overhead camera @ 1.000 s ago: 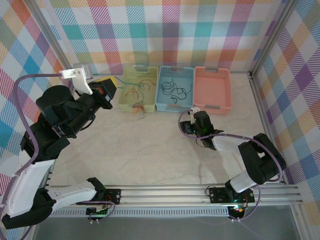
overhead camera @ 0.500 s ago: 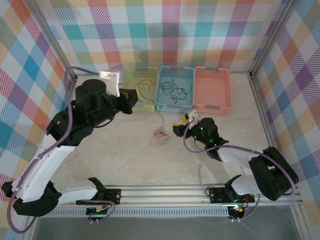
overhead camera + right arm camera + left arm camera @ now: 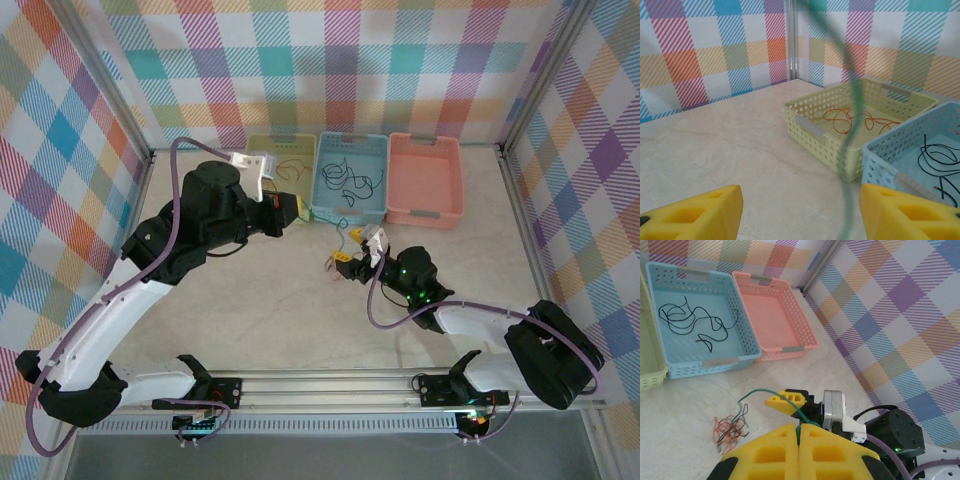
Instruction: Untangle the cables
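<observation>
My left gripper (image 3: 799, 428) is shut on a thin green cable (image 3: 767, 392). That cable arcs away and down into a small tangle of orange, red and black cables (image 3: 730, 429) lying on the table. In the top view the left gripper (image 3: 292, 210) hangs in front of the baskets. My right gripper (image 3: 341, 252) sits just beyond it, low over the table, jaws part open. In the right wrist view the green cable (image 3: 856, 100) hangs blurred between the spread fingers (image 3: 700, 207), closer to the right one and touching neither.
Three baskets line the back: a yellow-green one (image 3: 262, 150) holding an orange wire (image 3: 850, 116), a blue one (image 3: 350, 212) holding black wires (image 3: 687, 320), and a pink one (image 3: 425, 180). Checked walls close in the table.
The left arm swung right and slightly back from the yellow-green basket, pulling the green cable and the tangle out onto the table. The right gripper moved left toward the cable.
</observation>
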Controlling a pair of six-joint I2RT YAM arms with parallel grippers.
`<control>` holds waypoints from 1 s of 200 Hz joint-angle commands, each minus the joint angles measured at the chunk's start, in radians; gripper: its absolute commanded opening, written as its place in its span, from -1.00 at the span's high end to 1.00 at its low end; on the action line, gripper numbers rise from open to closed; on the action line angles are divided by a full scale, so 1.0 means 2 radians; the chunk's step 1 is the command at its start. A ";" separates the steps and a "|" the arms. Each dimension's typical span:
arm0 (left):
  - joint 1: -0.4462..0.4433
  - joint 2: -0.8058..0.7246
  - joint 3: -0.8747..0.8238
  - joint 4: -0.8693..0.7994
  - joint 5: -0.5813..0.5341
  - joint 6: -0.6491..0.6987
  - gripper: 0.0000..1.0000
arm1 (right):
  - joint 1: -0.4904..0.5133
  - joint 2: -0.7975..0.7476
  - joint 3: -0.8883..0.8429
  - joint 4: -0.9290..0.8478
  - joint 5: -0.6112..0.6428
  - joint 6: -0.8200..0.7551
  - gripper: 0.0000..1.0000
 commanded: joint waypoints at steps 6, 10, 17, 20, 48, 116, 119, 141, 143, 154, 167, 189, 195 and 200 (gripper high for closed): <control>0.004 -0.008 -0.003 0.019 0.036 -0.010 1.00 | 0.000 0.009 -0.004 0.049 0.027 -0.014 -0.26; 0.004 -0.007 -0.002 0.019 0.042 -0.012 1.00 | 0.000 0.011 -0.004 0.051 0.029 -0.015 -0.26; 0.004 -0.008 0.000 0.017 0.050 -0.013 1.00 | 0.000 0.014 -0.004 0.056 0.030 -0.018 -0.26; 0.004 -0.007 0.002 0.016 0.053 -0.013 1.00 | 0.000 0.017 -0.003 0.058 0.030 -0.019 -0.27; 0.004 -0.008 0.012 0.010 0.082 -0.016 1.00 | 0.000 0.045 0.004 0.078 0.006 -0.023 -0.27; 0.003 -0.016 0.037 0.007 0.140 -0.029 1.00 | 0.001 0.077 0.015 0.085 0.020 -0.023 -0.07; 0.003 -0.017 0.039 0.005 0.140 -0.029 1.00 | 0.001 0.078 0.016 0.085 0.019 -0.023 -0.05; 0.003 -0.019 0.060 -0.007 0.137 -0.025 1.00 | 0.001 0.081 0.017 0.080 0.016 -0.023 0.24; 0.003 -0.019 0.062 -0.008 0.137 -0.024 1.00 | 0.001 0.081 0.017 0.079 0.015 -0.023 0.26; 0.003 -0.019 0.074 -0.013 0.135 -0.022 1.00 | 0.001 0.081 0.018 0.076 0.015 -0.023 0.38; 0.003 -0.020 0.087 -0.020 0.131 -0.018 1.00 | 0.001 0.081 0.019 0.072 0.013 -0.023 0.50; 0.003 -0.019 0.104 -0.029 0.121 -0.013 1.00 | 0.001 0.080 0.020 0.065 0.006 -0.023 0.57; 0.003 -0.020 0.108 -0.032 0.115 -0.011 1.00 | 0.001 0.080 0.021 0.062 0.005 -0.023 0.59; 0.003 -0.019 0.113 -0.035 0.111 -0.010 1.00 | 0.001 0.081 0.021 0.060 0.005 -0.023 0.60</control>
